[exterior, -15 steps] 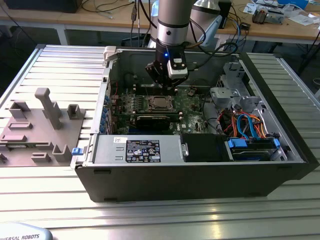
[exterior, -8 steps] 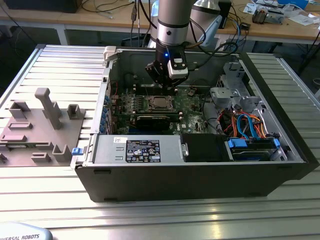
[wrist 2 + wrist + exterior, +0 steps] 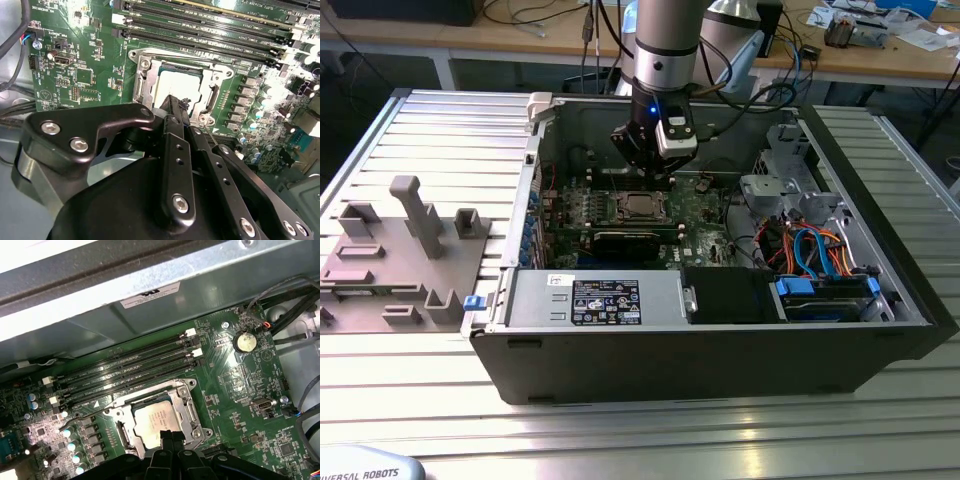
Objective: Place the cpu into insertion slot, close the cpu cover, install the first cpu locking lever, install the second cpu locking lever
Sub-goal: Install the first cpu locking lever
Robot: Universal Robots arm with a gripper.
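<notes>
On the green motherboard (image 3: 235,390), long black memory slots (image 3: 125,375) lie beside the shiny-rimmed insertion slot (image 3: 195,412). The silvery cpu cover (image 3: 185,400) frames the flat grey cpu (image 3: 155,422). The black gripper (image 3: 169,436), fingers pressed together, empty, hovers at its edge.

cpu (image 3: 156,421): smooth silver-grey metal top
cpu cover (image 3: 186,405): shiny bare metal
gripper (image 3: 176,107): matt black metal
motherboard (image 3: 235,390): glossy green

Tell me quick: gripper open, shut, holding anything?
Gripper: fingers together, shut, nothing seen between them, tips over the cpu seated under the closed cpu cover.
</notes>
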